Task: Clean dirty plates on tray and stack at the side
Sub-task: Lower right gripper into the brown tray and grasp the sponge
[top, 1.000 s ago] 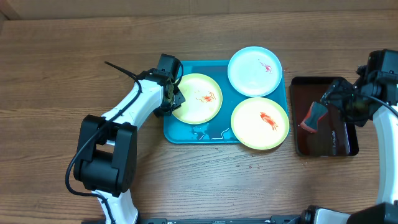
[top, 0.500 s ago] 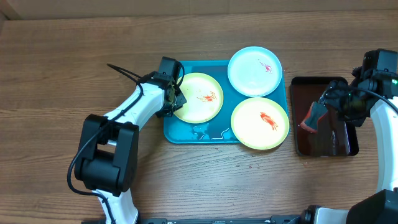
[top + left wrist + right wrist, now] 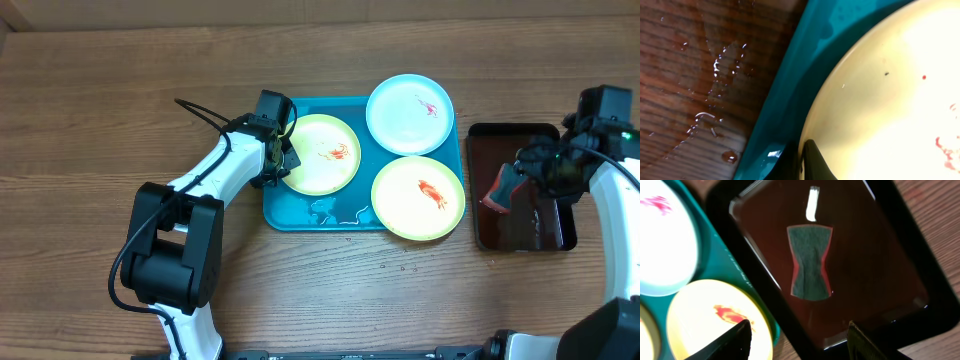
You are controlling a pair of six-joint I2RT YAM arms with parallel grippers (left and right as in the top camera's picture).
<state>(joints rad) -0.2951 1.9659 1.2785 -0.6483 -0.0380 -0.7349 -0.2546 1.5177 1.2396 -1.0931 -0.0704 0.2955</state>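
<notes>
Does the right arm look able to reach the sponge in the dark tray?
Probably yes: the right gripper hangs open above the sponge, with nothing covering it in the dark tray.

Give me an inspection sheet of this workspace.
Surface: wooden table, water droplets beside the turquoise tray.
Job's things: turquoise tray holds three red-smeared plates: left yellow plate, front yellow plate, blue-white plate.
Cleaning things: dark tray of liquid, sponge lying in it.
Grippers: left gripper pinches the left yellow plate's rim; right gripper open above the dark tray.
Cables: black cable loops off the left arm.
Surroundings: nothing seen.
</notes>
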